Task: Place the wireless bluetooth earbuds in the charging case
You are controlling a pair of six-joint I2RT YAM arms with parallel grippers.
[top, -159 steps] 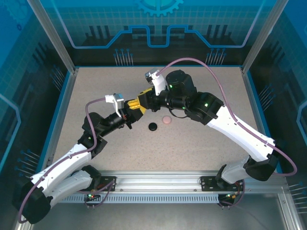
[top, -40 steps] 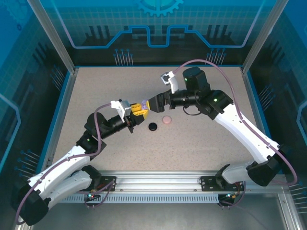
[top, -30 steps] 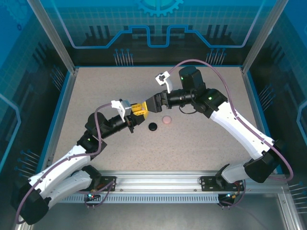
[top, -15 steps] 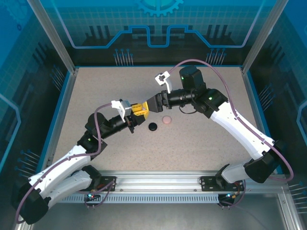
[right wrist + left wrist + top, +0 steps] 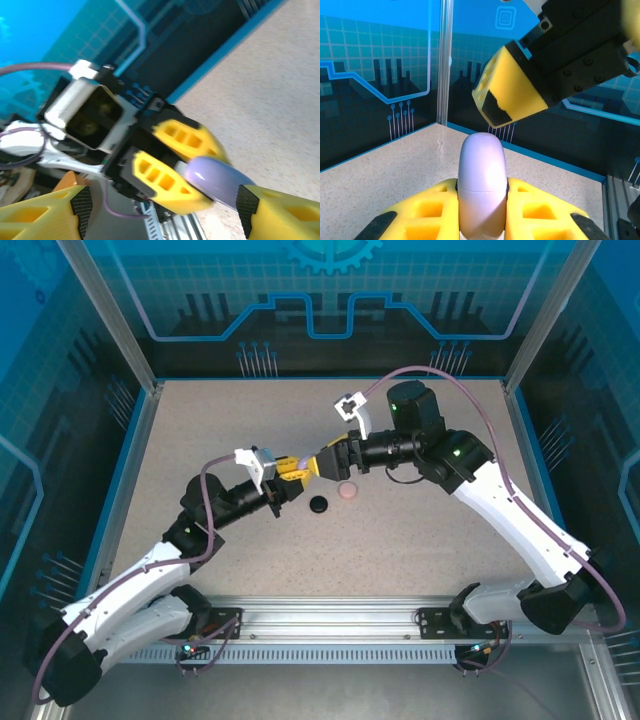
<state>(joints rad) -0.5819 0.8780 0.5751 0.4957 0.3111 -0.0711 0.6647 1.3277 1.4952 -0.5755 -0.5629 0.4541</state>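
Item: lavender rounded plastic charging case [image 5: 481, 185], lower centre, pinched between the left gripper [image 5: 293, 470] jaws, seemingly presented for opening. Right gripper [image 5: 328, 462]: jaws spread, facing it.

The top camera looks steeply down from behind the arm bases over the whole counter [image 5: 200, 430], while the wrist cameras, close behind the left pincer [image 5: 482, 192] and right pincer [image 5: 162, 207], face each other, both catching the lavender case [image 5: 481, 165].

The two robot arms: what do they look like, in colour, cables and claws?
Left arm and right arm: white shells, black joints with small green lights, a mauve cable looping along each. Left claw and right claw: yellow hollow-celled fingers with black pads.
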